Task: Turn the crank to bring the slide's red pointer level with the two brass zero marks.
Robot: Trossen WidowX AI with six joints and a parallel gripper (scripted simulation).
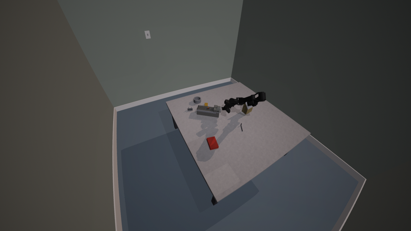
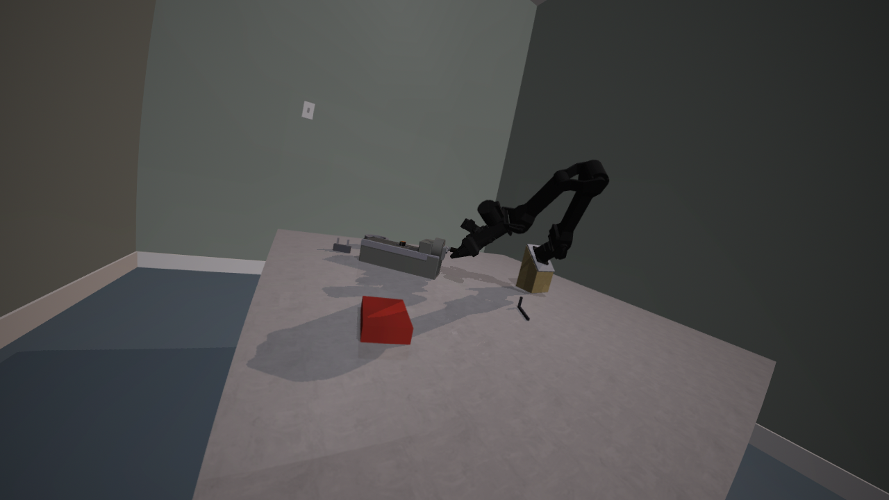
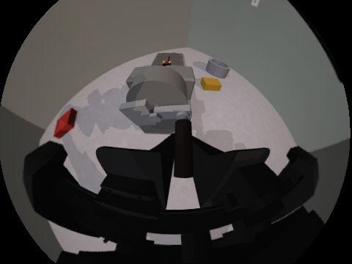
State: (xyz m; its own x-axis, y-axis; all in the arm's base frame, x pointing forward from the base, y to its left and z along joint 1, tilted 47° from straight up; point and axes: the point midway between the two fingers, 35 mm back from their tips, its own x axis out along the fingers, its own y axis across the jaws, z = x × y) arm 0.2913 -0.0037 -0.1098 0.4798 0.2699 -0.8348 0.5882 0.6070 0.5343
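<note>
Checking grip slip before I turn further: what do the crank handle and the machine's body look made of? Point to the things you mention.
Crank handle (image 3: 183, 150): probably matte black plastic or rubber; it is dark, with barely any highlight.
Machine's body (image 1: 207, 112) (image 2: 397, 257): perhaps painted metal, smooth and flat grey, though plastic is possible.

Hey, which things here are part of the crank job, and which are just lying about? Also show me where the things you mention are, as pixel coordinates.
Part of the job:
- grey machine (image 1: 207, 112) (image 2: 397, 260) (image 3: 158, 86)
- black crank handle (image 3: 183, 150), held in the gripper (image 3: 180, 137)
- red pointer (image 3: 166, 62)

Just lying about:
- red block (image 1: 212, 142) (image 2: 385, 321) (image 3: 65, 123)
- yellow block (image 1: 205, 104) (image 3: 210, 84)
- grey ring (image 1: 197, 101) (image 3: 217, 71)
- bent black rod (image 1: 241, 127) (image 2: 523, 312)
</note>
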